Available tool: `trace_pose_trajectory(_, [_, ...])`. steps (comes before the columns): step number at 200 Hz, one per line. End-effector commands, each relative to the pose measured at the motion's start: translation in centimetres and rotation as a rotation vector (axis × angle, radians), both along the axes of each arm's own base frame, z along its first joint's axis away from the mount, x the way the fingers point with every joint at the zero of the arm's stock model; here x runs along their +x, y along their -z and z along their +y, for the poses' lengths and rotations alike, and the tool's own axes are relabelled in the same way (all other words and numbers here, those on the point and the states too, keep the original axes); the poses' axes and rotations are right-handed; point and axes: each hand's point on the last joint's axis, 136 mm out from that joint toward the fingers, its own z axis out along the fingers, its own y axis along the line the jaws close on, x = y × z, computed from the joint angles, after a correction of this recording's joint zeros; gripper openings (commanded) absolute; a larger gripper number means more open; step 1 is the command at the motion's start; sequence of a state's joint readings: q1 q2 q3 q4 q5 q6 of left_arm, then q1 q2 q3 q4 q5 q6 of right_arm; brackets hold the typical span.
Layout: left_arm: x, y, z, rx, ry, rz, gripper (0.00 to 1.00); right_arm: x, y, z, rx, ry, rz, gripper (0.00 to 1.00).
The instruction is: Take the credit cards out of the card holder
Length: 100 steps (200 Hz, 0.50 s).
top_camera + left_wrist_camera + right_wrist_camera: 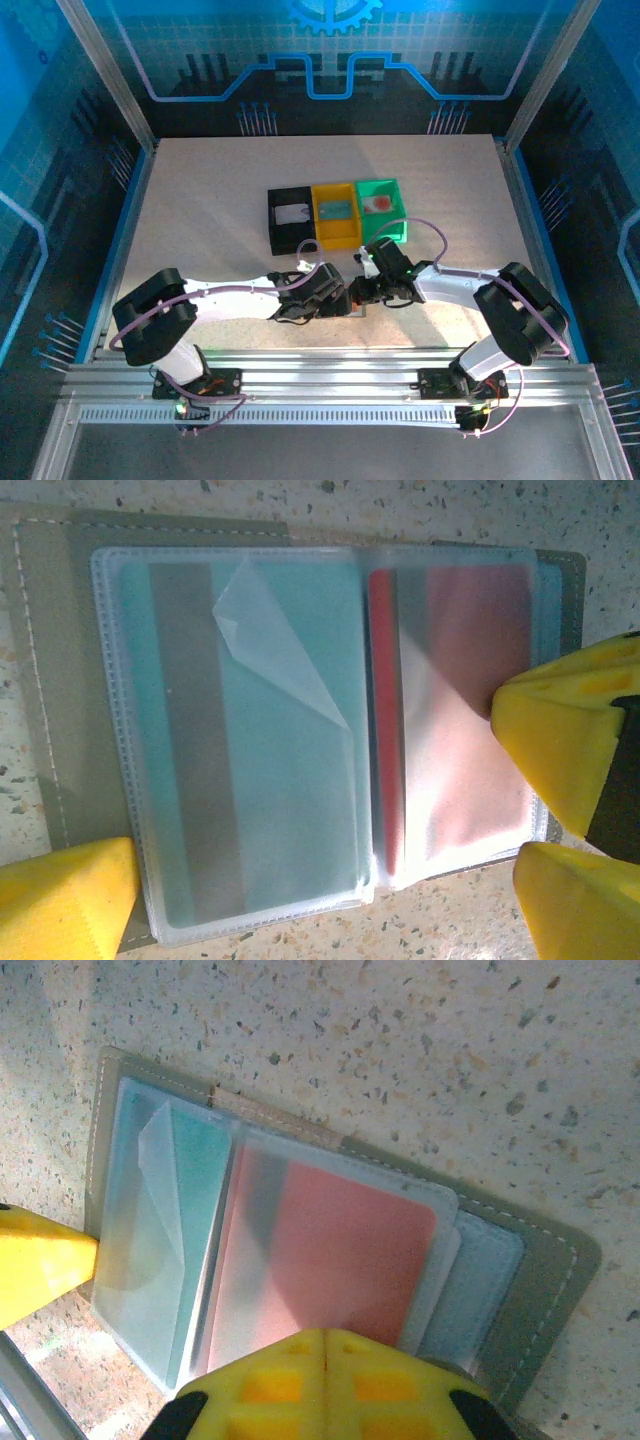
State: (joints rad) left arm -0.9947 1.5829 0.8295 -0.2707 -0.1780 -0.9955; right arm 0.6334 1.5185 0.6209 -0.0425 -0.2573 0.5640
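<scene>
Grey fabric card holder (40,700) lay opened flat on the table (200,220), at 6 o'clock from the bins (336,212). Its clear pockets held a teal credit card (270,740) and a red credit card (470,700). The right end effector (328,1360), fully closed, rested on the red credit card's pocket, apparently pinning the holder. The left end effector (320,905) stood wide, straddling the holder and gripping nothing. Step in hand: card extraction. The next move would probably call for closing on one card's edge.

No legible text, label or number anywhere.

The card holder (40,680) lies open on the table (450,500), sleeving 1 teal card (290,820) and 1 red card (470,620).
</scene>
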Motion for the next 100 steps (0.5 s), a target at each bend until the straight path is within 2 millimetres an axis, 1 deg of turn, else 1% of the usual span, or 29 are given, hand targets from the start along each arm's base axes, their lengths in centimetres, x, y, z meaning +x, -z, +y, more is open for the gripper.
trace_pose_trajectory(1, [0.31, -1.9, -1.74, -0.068, 0.019, -0.023, 0.94, -0.3, 1.12, -1.43, -0.063, 0.02, 0.016, 0.0])
trace_pose_trajectory(47, [0.37, -2.14, -2.0, -0.081, 0.021, -0.027, 0.89, -0.33, 1.07, -1.37, -0.062, 0.017, 0.015, 0.0])
trace_pose_trajectory(100, [0.6, -2.68, -2.26, -0.088, 0.024, -0.038, 0.88, -0.4, 1.1, -1.43, -0.062, 0.018, 0.017, 0.0])
